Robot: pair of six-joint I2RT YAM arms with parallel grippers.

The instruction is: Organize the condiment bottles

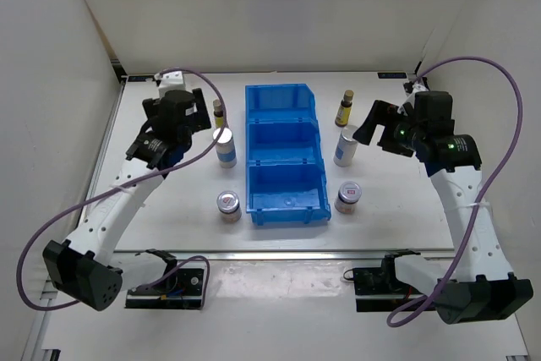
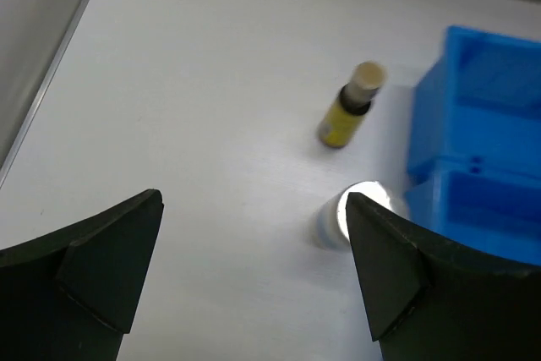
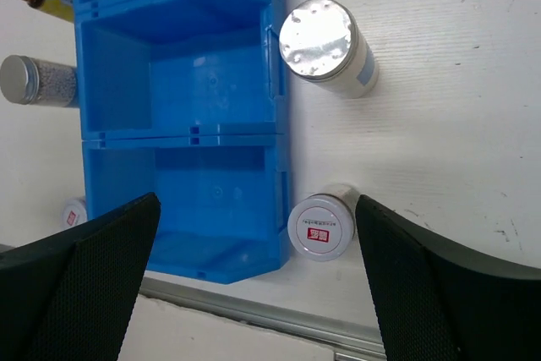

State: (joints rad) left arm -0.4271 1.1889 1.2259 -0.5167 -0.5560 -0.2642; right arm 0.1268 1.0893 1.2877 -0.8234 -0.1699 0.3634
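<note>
The condiment bottles stand on the table in two rows beside a blue three-compartment bin (image 1: pixel 283 154), whose compartments hold nothing. Left of it are an amber bottle (image 1: pixel 218 112), a white cylinder (image 1: pixel 225 148) and a short jar (image 1: pixel 228 205). To its right are a second amber bottle (image 1: pixel 345 107), a second white cylinder (image 1: pixel 346 146) and a second short jar (image 1: pixel 347 196). My left gripper (image 1: pixel 201 117) hangs open above the left amber bottle (image 2: pixel 351 107) and left cylinder (image 2: pixel 355 213). Over the right cylinder (image 3: pixel 321 44) and right jar (image 3: pixel 320 227), my right gripper (image 1: pixel 374 131) is open. Neither holds anything.
The bin (image 3: pixel 182 107) lies between the two arms. White walls enclose the table on the left, back and right. A metal rail (image 1: pixel 287 253) runs along the near edge. Purple cables loop from both arms.
</note>
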